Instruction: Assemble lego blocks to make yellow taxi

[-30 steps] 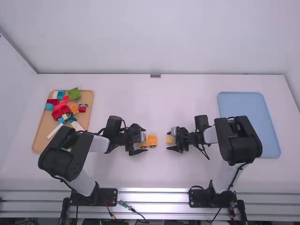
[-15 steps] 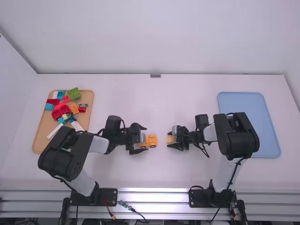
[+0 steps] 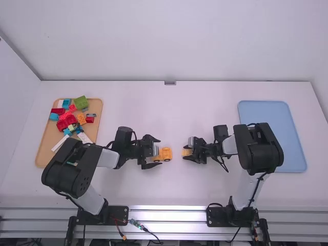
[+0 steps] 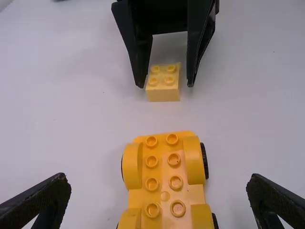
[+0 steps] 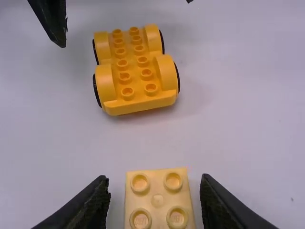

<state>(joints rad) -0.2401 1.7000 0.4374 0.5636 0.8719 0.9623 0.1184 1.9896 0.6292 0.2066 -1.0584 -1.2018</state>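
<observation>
- Yellow wheeled base (image 5: 136,71) (start of the taxi): located on the white table (image 3: 205,195), studs up, black tyres at its sides, between the two arms.
- Left gripper (image 3: 159,152): jaws released and set wide, one on each side of the wheeled base; neither touches it.
- Pale yellow brick (image 5: 157,201): four studs up, near the wheeled base but apart from it, on the right arm's side.
- Right gripper (image 3: 184,152): jaws closing, one on each side of the pale yellow brick, with a narrow gap at both sides.
- Blue tray (image 3: 266,113): flat on the table at the right, beyond the right arm.
- Wooden tray (image 3: 47,143): flat on the table at the left, beyond the left arm; holds loose parts, including red blocks (image 3: 66,122), an orange block (image 3: 81,119) and, toward its far end, a green block (image 3: 81,102).
- White wall (image 3: 169,41): upright behind the table's far edge.
</observation>
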